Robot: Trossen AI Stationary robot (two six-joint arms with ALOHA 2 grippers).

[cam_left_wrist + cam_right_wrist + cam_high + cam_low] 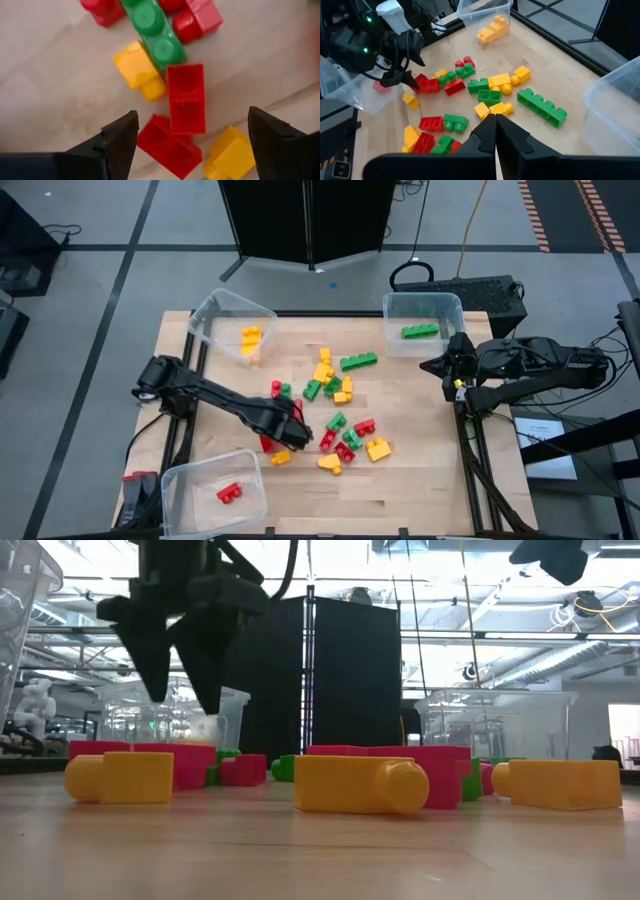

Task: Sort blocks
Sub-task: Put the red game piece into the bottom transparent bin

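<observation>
Red, yellow and green blocks (335, 395) lie scattered over the middle of the pale wooden table (420, 480), the landmark here being the long green block (359, 361) at the far edge of the pile. That block lies flat with its long axis running nearly across the table, its right end tipped slightly toward the far side; its studs face the far side.

Nearer the camera-side edge from it and to the left, the left gripper (297, 423) hangs over the pile with its fingers (117, 137) spread wide and nothing between them. Directly under it, in the left wrist view, a red two-stud block (185, 98) lies hollow side up, its long axis running between the two fingers; a second red block (169, 146) touches its near end at an angle, and a yellow block (138, 70) sits beside a green one (152, 30).

To the right of the long green block, past the pile, the right gripper (428, 365) waits near the table's right edge with its fingers (512, 135) pressed together, empty.

Three clear bins hold sorted pieces: behind and to the right of the long green block, a bin (423, 305) with another green block (420, 331) lying crosswise; to the far left, a bin (222, 308) with a yellow block (250, 338); at the near-left corner, a bin (185, 480) with a red block (229, 493).
</observation>
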